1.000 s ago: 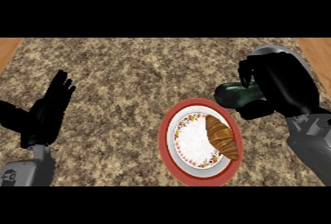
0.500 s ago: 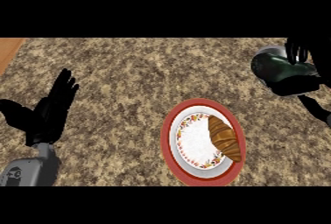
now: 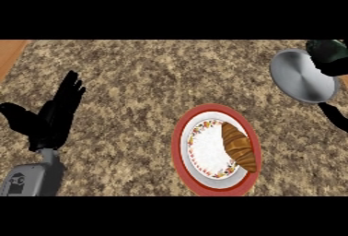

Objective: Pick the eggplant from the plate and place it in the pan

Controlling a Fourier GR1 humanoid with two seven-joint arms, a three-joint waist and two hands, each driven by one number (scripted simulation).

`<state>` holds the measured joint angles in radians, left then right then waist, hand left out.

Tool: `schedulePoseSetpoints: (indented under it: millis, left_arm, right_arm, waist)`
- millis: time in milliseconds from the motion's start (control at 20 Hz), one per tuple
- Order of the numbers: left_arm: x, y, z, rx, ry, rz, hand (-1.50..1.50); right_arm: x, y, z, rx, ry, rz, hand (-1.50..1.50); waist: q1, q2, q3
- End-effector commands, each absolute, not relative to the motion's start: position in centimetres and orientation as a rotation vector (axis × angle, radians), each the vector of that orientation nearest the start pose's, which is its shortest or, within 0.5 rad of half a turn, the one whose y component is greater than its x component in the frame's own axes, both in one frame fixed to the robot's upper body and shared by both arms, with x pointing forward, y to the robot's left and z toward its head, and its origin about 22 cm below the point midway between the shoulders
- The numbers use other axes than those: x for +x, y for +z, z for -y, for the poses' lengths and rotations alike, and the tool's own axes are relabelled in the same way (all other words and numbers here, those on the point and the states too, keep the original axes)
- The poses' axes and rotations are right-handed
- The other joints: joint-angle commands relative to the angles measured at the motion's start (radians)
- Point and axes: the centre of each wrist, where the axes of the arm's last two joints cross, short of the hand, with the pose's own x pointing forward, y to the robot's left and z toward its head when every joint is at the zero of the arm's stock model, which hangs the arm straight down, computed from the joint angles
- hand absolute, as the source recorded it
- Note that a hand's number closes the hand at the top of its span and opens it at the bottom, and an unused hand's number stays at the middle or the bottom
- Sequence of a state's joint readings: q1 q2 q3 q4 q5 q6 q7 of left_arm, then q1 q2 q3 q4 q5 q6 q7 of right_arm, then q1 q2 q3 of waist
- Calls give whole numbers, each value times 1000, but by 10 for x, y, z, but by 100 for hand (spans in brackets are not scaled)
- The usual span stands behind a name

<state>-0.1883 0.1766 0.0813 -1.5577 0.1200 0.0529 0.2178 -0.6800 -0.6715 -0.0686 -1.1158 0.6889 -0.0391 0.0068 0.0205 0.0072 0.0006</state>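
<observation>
Croissant (image 3: 239, 146) on plate (image 3: 182, 150) (one each)

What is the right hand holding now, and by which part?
The right hand carries the dark eggplant over the pan; the fingers hide where exactly they hold it.
</observation>
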Motion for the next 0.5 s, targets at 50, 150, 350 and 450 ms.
schedulePoseSetpoints:
  millis: [50,150,350,450]
  left_arm:
    - [280,71,-265,72,25,1537,0]
    - [284,64,-276,83,18,1538,0]
    - [283,64,-265,57,-3,1541,0]
    - [287,63,-260,64,0,1538,0]
  right_arm:
    - [391,175,409,-1206,733,1552,150]
    - [393,156,418,-1196,797,1558,150]
    - [396,130,425,-1130,813,1580,150]
    - [399,114,418,-1094,841,1583,150]
  waist:
    - [17,2,1]
    - [18,6,1]
    - [32,11,2]
    - [35,14,2]
